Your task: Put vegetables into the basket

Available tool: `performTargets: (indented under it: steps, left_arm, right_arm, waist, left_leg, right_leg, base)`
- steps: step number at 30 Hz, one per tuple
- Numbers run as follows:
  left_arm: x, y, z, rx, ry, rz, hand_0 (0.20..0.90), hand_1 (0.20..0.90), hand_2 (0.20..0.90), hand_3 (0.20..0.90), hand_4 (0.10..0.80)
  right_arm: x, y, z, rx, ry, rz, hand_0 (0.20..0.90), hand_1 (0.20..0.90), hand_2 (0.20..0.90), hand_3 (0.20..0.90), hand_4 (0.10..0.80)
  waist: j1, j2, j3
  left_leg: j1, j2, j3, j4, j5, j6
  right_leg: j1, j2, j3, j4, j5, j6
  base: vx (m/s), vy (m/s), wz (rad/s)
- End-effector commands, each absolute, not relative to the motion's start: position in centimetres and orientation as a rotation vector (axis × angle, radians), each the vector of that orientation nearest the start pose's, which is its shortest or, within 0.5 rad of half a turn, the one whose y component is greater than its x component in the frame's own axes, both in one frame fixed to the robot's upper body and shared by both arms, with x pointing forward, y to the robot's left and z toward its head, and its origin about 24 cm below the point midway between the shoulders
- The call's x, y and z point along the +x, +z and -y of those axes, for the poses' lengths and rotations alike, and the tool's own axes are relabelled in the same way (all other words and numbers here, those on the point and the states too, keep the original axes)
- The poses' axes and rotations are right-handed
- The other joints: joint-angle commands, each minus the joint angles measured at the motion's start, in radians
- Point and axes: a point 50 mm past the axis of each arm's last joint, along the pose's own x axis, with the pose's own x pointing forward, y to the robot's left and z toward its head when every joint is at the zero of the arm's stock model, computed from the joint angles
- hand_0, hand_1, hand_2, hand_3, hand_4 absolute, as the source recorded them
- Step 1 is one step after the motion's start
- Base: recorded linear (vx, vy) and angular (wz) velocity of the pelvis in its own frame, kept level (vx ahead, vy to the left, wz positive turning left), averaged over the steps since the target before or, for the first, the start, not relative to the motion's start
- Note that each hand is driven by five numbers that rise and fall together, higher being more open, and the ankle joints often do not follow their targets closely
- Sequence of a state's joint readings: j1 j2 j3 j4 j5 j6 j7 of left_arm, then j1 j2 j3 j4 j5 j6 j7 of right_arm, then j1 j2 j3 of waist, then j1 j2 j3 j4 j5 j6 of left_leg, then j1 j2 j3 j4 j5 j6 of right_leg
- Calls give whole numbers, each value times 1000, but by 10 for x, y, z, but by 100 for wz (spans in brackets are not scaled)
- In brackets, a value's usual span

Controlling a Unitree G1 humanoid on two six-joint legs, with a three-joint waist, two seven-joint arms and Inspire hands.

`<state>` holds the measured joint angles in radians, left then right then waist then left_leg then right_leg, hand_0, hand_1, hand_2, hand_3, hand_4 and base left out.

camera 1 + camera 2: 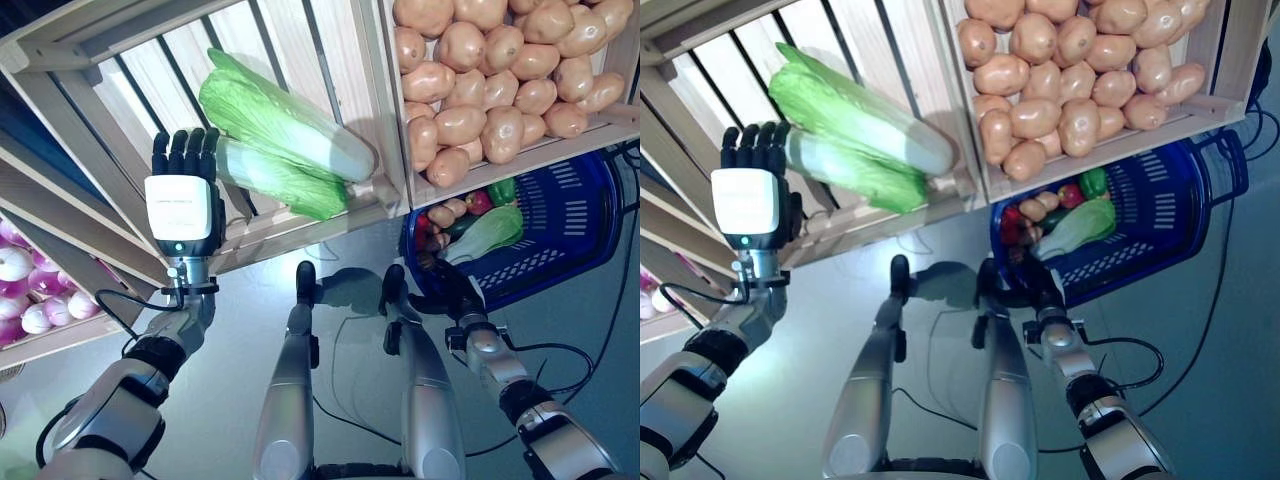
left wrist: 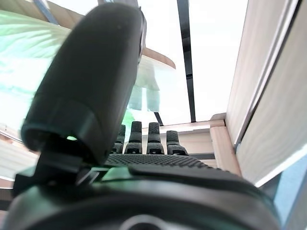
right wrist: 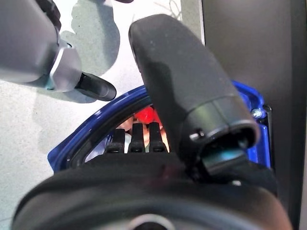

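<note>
Left hand (image 1: 181,205): fingers straight, tips close to the pale stem end of the cabbage (image 1: 285,140) lying in the slatted wooden crate (image 1: 330,45), nothing gripped. Right hand (image 1: 452,291): fingers straight, over the rim of the blue basket (image 1: 560,215), which holds mixed vegetables.

Slatted wooden crates (image 1: 300,60) above grey floor (image 1: 250,330)

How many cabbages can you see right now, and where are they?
3. Two cabbages lie in the wooden crate: the upper cabbage and the lower cabbage, by the left hand. A third cabbage lies in the blue basket. More may be hidden there.
</note>
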<state>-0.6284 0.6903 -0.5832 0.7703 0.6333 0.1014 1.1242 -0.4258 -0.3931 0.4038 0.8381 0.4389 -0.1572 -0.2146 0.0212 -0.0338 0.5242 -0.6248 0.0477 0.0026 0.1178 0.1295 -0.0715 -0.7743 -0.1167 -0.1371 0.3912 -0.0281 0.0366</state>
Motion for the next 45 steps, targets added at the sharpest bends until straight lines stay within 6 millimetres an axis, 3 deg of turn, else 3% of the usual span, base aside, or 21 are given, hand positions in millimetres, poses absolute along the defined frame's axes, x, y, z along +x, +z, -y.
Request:
performTargets:
  steps: [1,8,12,19,36,45]
  left_arm:
    - [331,134,-275,1539,861,623,900,900,900,900,800]
    - [331,124,-283,1544,861,517,900,900,900,900,800]
    - [333,112,-293,1565,821,320,900,900,900,900,800]
    - [332,102,-293,1552,797,245,900,900,900,900,800]
    - [343,112,-291,1597,784,224,900,900,900,900,800]
    - [351,133,-296,1610,874,292,900,900,900,900,800]
  right_arm:
    - [295,-12,233,-242,-112,-301,900,900,900,900,800]
    - [295,-14,230,-243,-110,-301,900,900,900,900,800]
    - [297,-13,230,-244,-108,-300,900,900,900,900,800]
    - [300,-10,229,-249,-102,-301,900,900,900,900,800]
    - [305,-6,227,-256,-91,-294,900,900,900,900,800]
    - [309,-6,223,-257,-71,-297,900,900,900,900,800]
  waist:
    - [-28,36,-4]
    - [-31,29,-4]
    - [-34,26,-4]
    - [-35,25,-4]
    - [-46,16,-4]
    - [-66,-9,-4]
  left_leg:
    - [-87,-53,1,104,-25,12]
    - [-89,-52,0,102,-23,12]
    - [-91,-51,1,104,-22,11]
    - [-94,-49,3,101,-19,12]
    - [-110,-42,6,114,-20,10]
    - [-125,-28,11,124,-19,8]
  right_leg:
    - [97,22,-43,-107,41,4]
    - [96,25,-43,-110,42,3]
    - [96,27,-41,-110,44,3]
    - [94,28,-39,-112,45,1]
    - [78,30,-35,-100,41,2]
    - [59,41,-25,-88,38,-3]
  base:
    - [0,0,0]
    - [0,0,0]
    - [0,0,0]
    - [5,5,-2]
    - [0,0,0]
    - [0,0,0]
